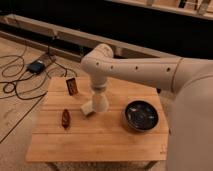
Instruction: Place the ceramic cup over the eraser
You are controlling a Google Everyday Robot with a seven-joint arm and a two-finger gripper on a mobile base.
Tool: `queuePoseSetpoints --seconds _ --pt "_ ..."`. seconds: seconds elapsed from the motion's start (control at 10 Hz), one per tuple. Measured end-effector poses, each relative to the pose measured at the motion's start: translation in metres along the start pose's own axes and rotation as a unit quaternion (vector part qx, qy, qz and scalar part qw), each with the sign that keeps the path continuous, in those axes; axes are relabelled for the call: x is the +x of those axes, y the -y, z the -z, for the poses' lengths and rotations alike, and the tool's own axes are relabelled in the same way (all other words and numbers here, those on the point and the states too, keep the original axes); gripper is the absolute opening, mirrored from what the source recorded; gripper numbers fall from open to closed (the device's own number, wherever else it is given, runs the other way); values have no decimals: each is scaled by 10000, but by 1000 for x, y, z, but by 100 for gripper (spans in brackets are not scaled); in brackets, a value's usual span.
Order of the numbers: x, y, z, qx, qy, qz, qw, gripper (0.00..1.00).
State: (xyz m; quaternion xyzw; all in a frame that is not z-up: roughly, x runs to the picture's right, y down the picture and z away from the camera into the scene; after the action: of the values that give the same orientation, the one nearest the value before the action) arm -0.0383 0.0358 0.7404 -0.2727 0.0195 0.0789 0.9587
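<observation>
Reaching down over the wooden worktop (100, 145), the pale arm ends in the tool (99, 94), which sits right on top of the ceramic cup (101, 105); whether it grips the cup I cannot tell. The cup is upright near the worktop's middle, just beside the pale eraser (87, 109), not over it. From where I stand, a dark bowl (141, 115) sits to the right, and a small dark card (73, 86) and a reddish-brown object (65, 119) lie to the left.
</observation>
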Motion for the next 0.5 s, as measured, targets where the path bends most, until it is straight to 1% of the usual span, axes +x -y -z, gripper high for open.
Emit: queuePoseSetpoints --seconds 0.1,0.2,0.4,0.5 --pt "-14 0 1 25 25 158 9999 0" --pt "-22 1 3 55 25 258 9996 0" --pt "-50 10 10 209 85 511 9984 0" --pt "-58 16 12 271 99 561 9980 0"
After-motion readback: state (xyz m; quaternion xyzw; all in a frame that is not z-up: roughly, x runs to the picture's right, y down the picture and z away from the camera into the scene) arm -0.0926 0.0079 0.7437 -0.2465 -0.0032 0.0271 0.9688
